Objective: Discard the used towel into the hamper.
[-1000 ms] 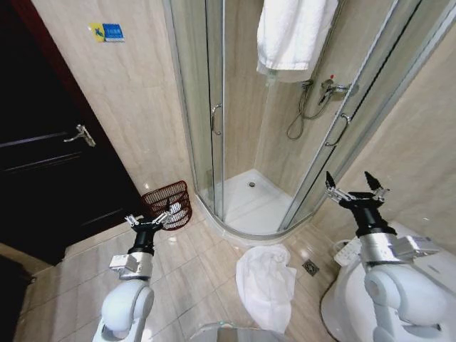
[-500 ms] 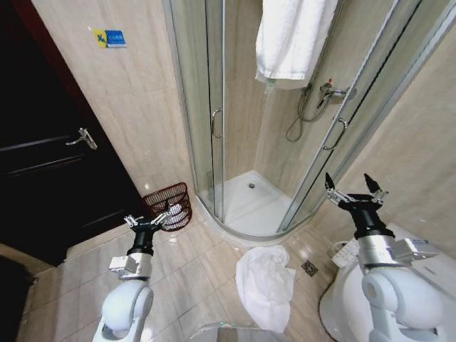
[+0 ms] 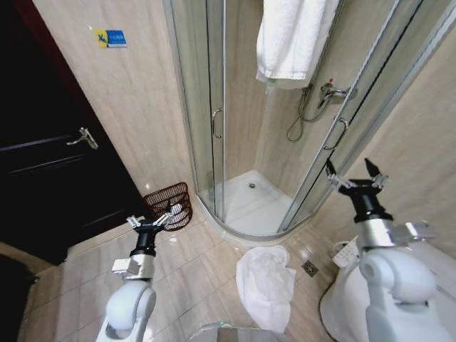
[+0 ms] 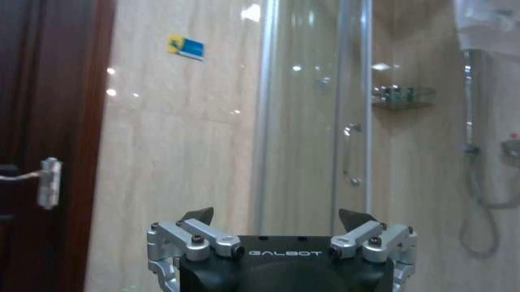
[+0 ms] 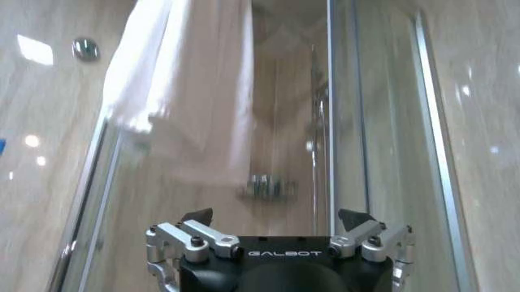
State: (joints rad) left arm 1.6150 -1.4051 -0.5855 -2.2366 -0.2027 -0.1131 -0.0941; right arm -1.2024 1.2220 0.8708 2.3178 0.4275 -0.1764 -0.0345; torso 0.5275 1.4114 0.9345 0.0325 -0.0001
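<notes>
The used towel [image 3: 266, 285] lies crumpled on the floor tiles just in front of the shower tray [image 3: 251, 203], its long axis running roughly from 12 to 6 o'clock, with the hamper [image 3: 168, 205] well apart at about its 10 o'clock beside the glass door. The left gripper [image 3: 154, 217], jaws spread and empty, hovers just beside the hamper, so the towel lies at its 4 o'clock. The right gripper [image 3: 355, 178], also wide open and holding nothing, is raised at the towel's 1 o'clock; by my judgement the right arm has the more direct way down to the cloth.
</notes>
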